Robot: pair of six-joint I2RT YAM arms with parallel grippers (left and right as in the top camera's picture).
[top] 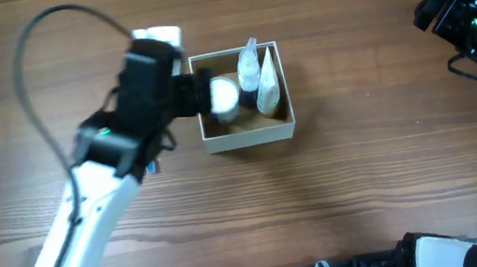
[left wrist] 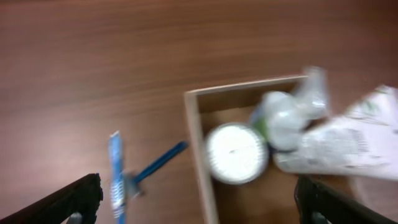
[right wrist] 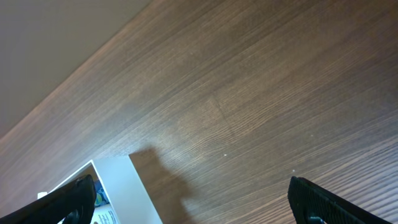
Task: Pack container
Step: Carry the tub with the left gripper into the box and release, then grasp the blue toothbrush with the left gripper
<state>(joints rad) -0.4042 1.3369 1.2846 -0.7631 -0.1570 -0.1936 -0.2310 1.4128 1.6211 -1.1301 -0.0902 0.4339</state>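
1. Left hand (left wrist: 198, 186): fingers spread wide, nothing between them. It hangs over the container's left wall.
2. Blue slender item (left wrist: 155, 165): lies on the worktop (top: 387, 177) just outside the left wall, not packed. Blurred; kind cannot be told.
3. Container (top: 250, 135): square shallow cardboard box, white outside, tan inside, at mid-worktop and upright. Judged light, with thin walls that would flex under a pinch. Best hold: one wall at the rim, near a corner where the card is stiffest. Keep it level, since the contents lie loose.
4. Contents:
   - Round white jar (left wrist: 236, 153), against the left wall. Looks smooth and hard, probably slippery.
   - Clear bottle (left wrist: 283, 118), beside the jar.
   - Soft white tube (left wrist: 339, 146), to the right, leaning beside the bottle. It would likely give when squeezed.
5. Right hand (right wrist: 191, 186): fingers spread, empty, at the worktop's far right, well apart from the container.
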